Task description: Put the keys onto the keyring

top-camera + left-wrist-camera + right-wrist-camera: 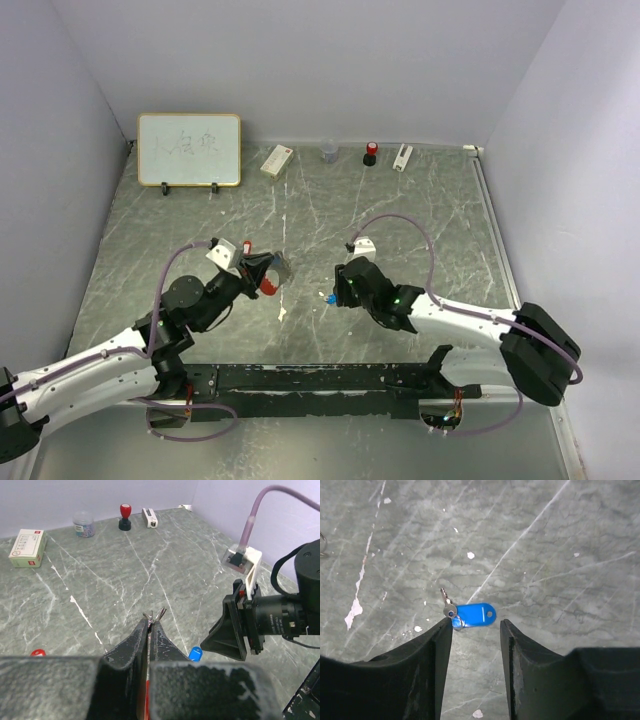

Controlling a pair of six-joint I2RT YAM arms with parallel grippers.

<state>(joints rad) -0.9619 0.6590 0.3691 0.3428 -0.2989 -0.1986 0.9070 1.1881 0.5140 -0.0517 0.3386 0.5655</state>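
Observation:
My left gripper (266,272) (152,621) is shut on the keyring (281,270). Thin grey wire loops (155,613) stick out past its fingertips, and the red fob (268,288) shows between and below the fingers. The blue key (472,615) (328,298) (195,653) lies flat on the table, its silver blade pointing away. My right gripper (476,625) (338,293) stands open just short of it. A small red piece (37,653), perhaps the red key's head, lies on the table left of my left fingers.
Along the back wall stand a whiteboard (189,149), a small white box (276,160) (28,548), a clear jar of clips (329,151) (83,524), a red-topped stamp (371,153) (124,517) and a white oblong item (402,157) (149,517). The right wrist's camera (270,620) sits close by.

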